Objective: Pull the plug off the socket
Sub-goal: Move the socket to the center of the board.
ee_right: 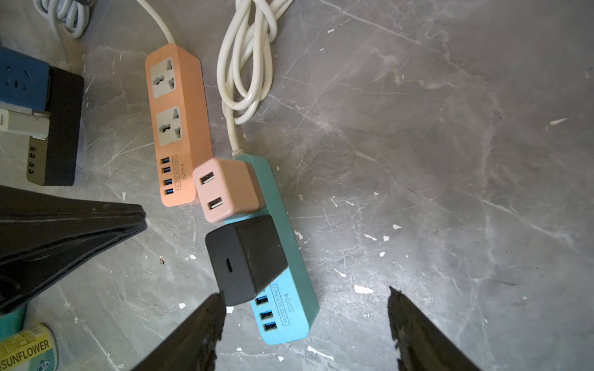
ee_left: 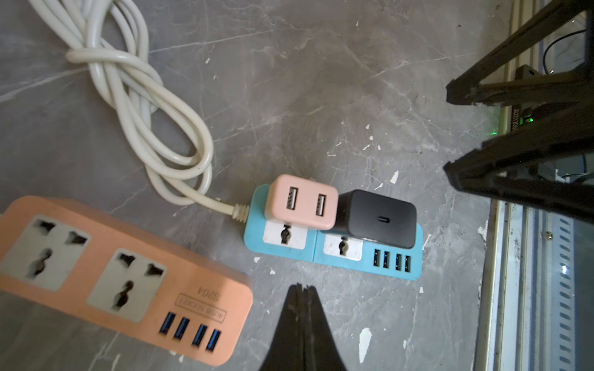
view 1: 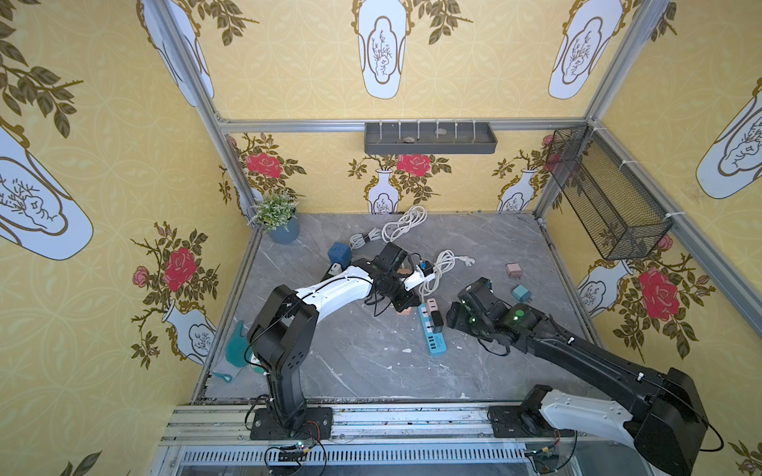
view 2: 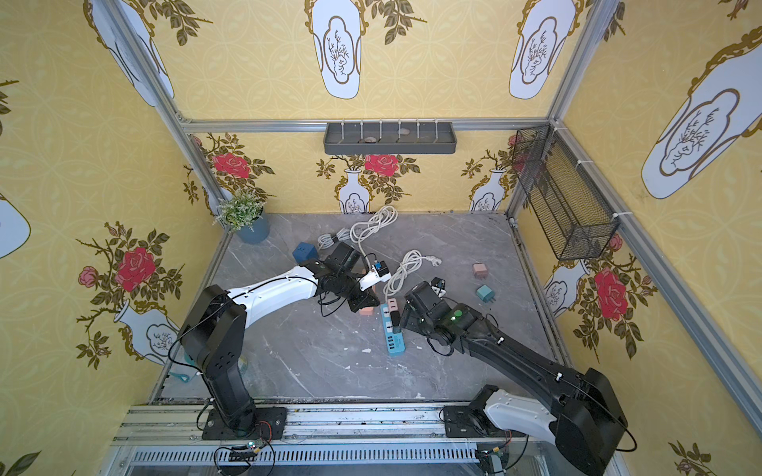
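— Lying mid-table: blue power strip [view 2: 392, 331], with pink charger [view 2: 393, 305] and black charger [view 2: 396, 320] plugged in.
— And beside it?
— Right gripper [view 2: 406, 319], just right of the black charger; fingers too dark to tell apart.
— Farther back?
— Left gripper [view 2: 363, 303] over an orange strip [view 2: 368, 311]. Loose teal charger [view 2: 485, 293] and pink plug [view 2: 479, 270] close together, toward the right.

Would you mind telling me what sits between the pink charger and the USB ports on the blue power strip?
A black charger, plugged into the blue power strip, sits between the pink charger and the USB ports, clearest in the right wrist view.
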`<action>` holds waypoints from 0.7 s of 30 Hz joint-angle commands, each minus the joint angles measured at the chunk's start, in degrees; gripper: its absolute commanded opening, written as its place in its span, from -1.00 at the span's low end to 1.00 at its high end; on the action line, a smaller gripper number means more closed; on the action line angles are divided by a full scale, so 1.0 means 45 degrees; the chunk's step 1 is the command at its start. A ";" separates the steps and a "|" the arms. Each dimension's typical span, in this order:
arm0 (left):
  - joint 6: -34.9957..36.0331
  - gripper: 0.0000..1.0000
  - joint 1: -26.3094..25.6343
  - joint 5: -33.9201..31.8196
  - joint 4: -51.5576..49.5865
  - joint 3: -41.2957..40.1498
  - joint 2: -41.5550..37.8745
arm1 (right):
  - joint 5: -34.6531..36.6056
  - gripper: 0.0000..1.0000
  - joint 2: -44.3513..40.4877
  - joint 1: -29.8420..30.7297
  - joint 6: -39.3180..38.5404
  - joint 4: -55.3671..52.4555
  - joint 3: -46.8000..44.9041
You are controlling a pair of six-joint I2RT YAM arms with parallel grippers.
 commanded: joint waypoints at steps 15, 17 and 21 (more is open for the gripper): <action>-0.1403 -1.00 -0.0264 0.1008 0.0987 0.0000 0.1413 | 0.0146 0.65 0.0146 0.0318 -0.0687 0.0983 -0.0127; -0.1474 -1.00 -0.0260 0.0967 0.0886 0.0109 0.1629 | 0.0426 0.65 0.0234 0.0599 -0.0751 0.0889 0.0006; -0.1550 -1.00 -0.0265 0.0970 0.0900 0.0075 0.1875 | 0.1279 0.65 0.0717 0.1375 -0.0923 0.0618 0.0532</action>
